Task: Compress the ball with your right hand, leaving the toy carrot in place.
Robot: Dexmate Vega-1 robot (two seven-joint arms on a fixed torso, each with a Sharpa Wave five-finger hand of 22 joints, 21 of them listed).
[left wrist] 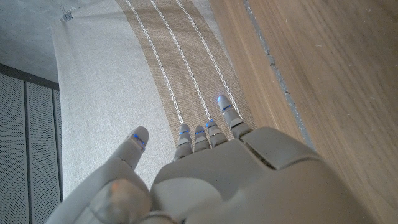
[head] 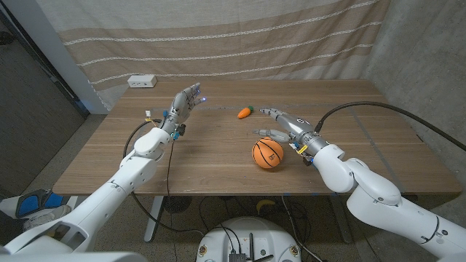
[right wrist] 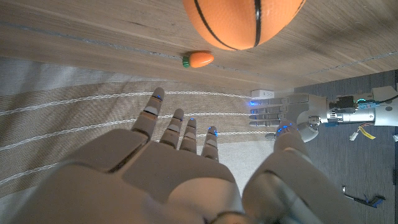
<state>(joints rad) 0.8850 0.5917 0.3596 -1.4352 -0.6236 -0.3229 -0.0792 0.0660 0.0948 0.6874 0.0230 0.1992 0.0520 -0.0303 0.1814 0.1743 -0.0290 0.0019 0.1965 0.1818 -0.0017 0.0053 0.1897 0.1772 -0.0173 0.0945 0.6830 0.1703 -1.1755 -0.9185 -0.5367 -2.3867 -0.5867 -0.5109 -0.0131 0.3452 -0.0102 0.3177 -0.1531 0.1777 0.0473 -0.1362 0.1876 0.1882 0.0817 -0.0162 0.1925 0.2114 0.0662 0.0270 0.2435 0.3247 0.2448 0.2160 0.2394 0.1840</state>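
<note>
So the small orange basketball-patterned foam ball (head: 268, 153) sits mid-table toward the front edge; the right hand (head: 285, 125) hovers just behind it, fingers spread, holding nothing, presumably lining up a squeeze; the little orange toy carrot (head: 245, 112) lies farther back, safely apart; the left hand (head: 182, 104) waits raised and spread, out of the way.

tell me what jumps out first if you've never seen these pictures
The orange ball with black seams, on the table right of the middle, catches the eye first. The right hand hovers open just behind it, not touching. A small toy carrot lies farther back, and the left hand is raised open on the other side.
</note>
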